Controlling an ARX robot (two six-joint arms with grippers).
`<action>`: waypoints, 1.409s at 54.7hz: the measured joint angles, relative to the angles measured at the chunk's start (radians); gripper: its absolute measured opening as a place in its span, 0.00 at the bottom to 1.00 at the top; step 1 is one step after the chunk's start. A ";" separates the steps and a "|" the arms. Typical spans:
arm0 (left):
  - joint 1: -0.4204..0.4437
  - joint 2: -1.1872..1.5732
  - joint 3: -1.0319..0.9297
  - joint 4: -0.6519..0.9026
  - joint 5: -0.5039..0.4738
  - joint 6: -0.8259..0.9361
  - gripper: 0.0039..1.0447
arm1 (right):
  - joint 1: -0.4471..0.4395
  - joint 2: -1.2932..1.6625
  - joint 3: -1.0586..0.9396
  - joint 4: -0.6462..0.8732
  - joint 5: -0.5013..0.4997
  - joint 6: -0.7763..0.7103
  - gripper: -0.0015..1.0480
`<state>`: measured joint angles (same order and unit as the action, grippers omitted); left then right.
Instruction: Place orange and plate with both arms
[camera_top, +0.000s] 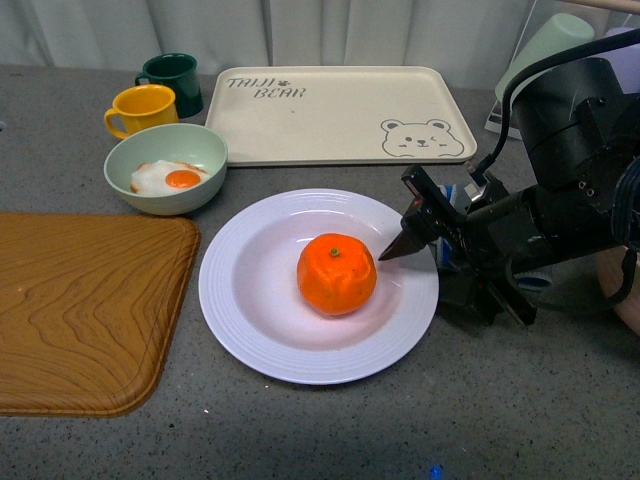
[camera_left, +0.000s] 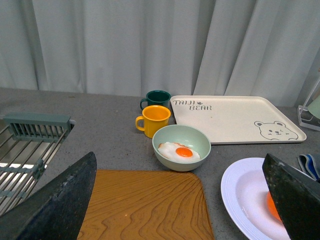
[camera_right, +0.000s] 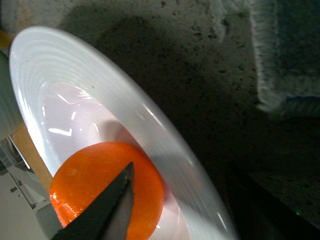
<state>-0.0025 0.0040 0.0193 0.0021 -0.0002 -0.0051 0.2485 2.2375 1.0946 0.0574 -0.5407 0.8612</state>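
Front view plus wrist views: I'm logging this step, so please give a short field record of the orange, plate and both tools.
orange: in the well of the plate, stem mark up
plate: right of the wooden tray, before the bear tray
right tool: tip over the plate's right rim, beside the orange; open or shut unclear
left tool: open, empty
nearby: green bowl holding a fried egg

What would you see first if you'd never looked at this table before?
The bright orange grabs the eye first, sitting in the middle of the big white plate at the centre of the table. Right beside it, the black right gripper reaches over the plate's rim, one tip pointing at the fruit. Further back on the left, a fried egg lies in a pale green bowl.
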 joint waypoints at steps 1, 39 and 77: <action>0.000 0.000 0.000 0.000 0.000 0.000 0.94 | 0.000 0.002 0.005 -0.013 0.003 0.000 0.47; 0.000 0.000 0.000 0.000 0.000 0.000 0.94 | -0.016 -0.029 -0.054 0.145 -0.060 -0.022 0.04; 0.000 0.000 0.000 0.000 0.000 0.000 0.94 | -0.072 0.066 0.193 0.297 -0.105 0.115 0.04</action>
<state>-0.0025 0.0040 0.0193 0.0021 -0.0002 -0.0051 0.1764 2.3032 1.2877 0.3542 -0.6460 0.9760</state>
